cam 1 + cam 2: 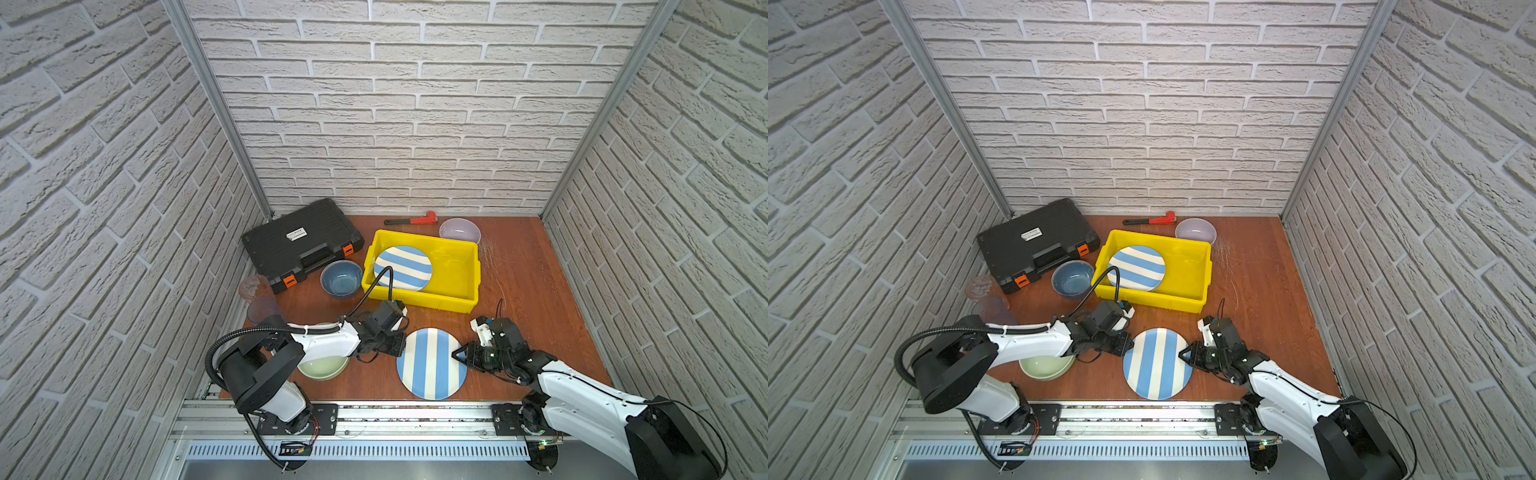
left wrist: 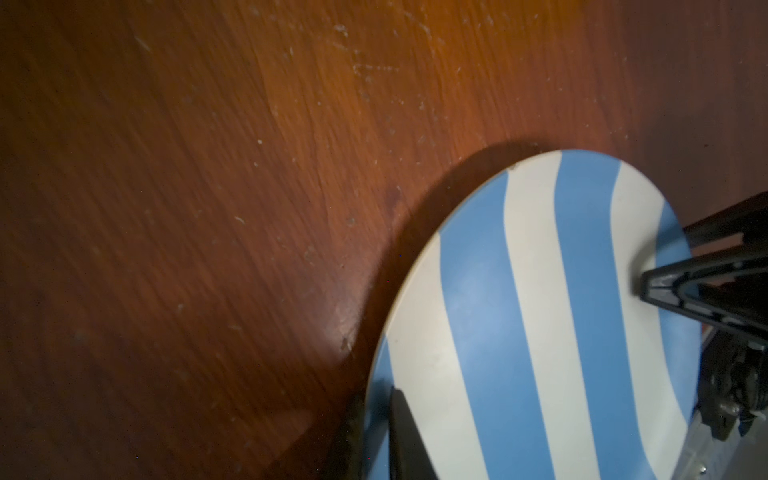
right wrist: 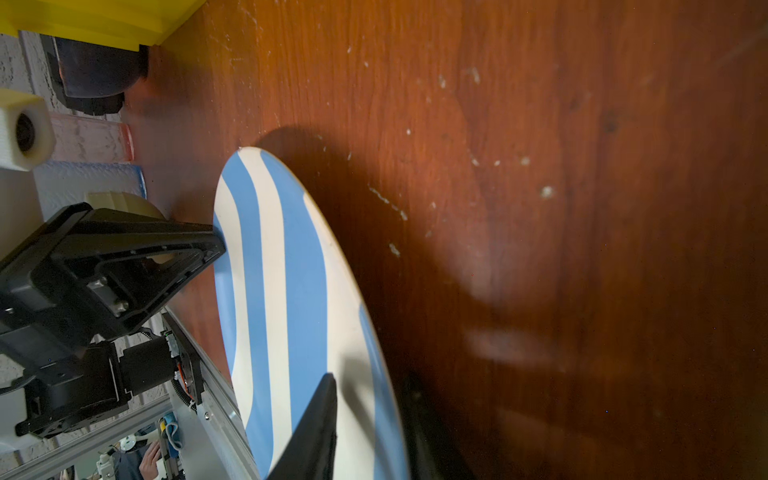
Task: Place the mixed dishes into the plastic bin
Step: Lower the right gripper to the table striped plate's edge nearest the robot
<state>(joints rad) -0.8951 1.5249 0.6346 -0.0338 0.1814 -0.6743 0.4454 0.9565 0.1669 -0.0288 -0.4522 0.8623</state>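
Now our left gripper (image 1: pixel 402 348) pinches the striped plate (image 1: pixel 432 365) by its rim, likely raising it for our right gripper (image 1: pixel 456 355), which straddles the opposite edge, grip uncertain.

I can see two plates (image 1: pixel 432 363) (image 1: pixel 402 267), both with blue and white stripes. There are three bowls (image 1: pixel 341 278) (image 1: pixel 322 370) (image 1: pixel 459 230): one blue, one green, one lavender. There are two tumblers (image 1: pixel 253 286) (image 1: pixel 262 309), one yellow bin (image 1: pixel 419 297), one black case (image 1: pixel 299 245), one red wrench (image 1: pixel 415 219), and two robot arms (image 1: pixel 328 340) (image 1: pixel 573 382).
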